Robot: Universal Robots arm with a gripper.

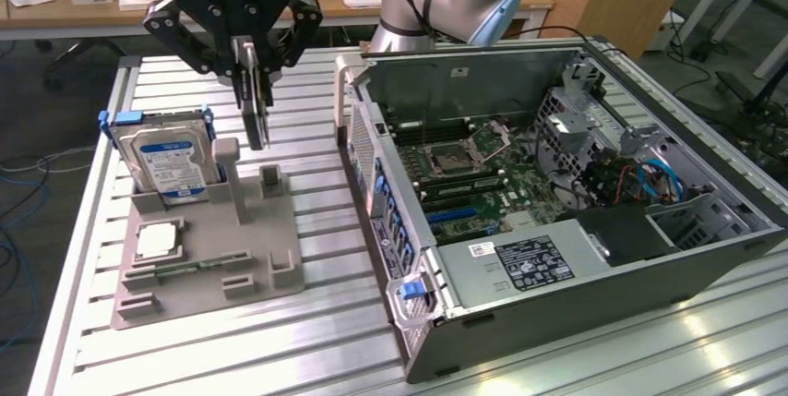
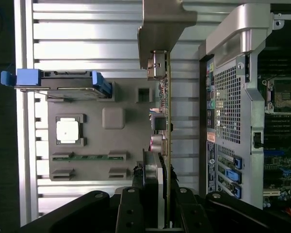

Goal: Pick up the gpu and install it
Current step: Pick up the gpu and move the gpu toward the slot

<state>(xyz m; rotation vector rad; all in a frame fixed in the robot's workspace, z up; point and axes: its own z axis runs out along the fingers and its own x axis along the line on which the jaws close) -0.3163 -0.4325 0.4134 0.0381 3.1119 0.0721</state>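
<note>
Exterior view: my gripper (image 1: 250, 68) is at eleven o'clock in the exterior view, jaws clenched on the gpu (image 1: 257, 117). The card hangs edge-on, lifted just above the grey fixture (image 1: 265, 258). The open computer case (image 1: 579, 322) lies at three o'clock of the card. I judge the card must stay upright and ride high over the case's near wall. The hard drive (image 1: 166, 161) stands close at eight o'clock.

Wrist view: the gpu (image 2: 168, 121) runs between the fixture (image 2: 131, 141) and the case's rear panel (image 2: 228, 107). The processor chip (image 2: 68, 131) sits well apart.
</note>
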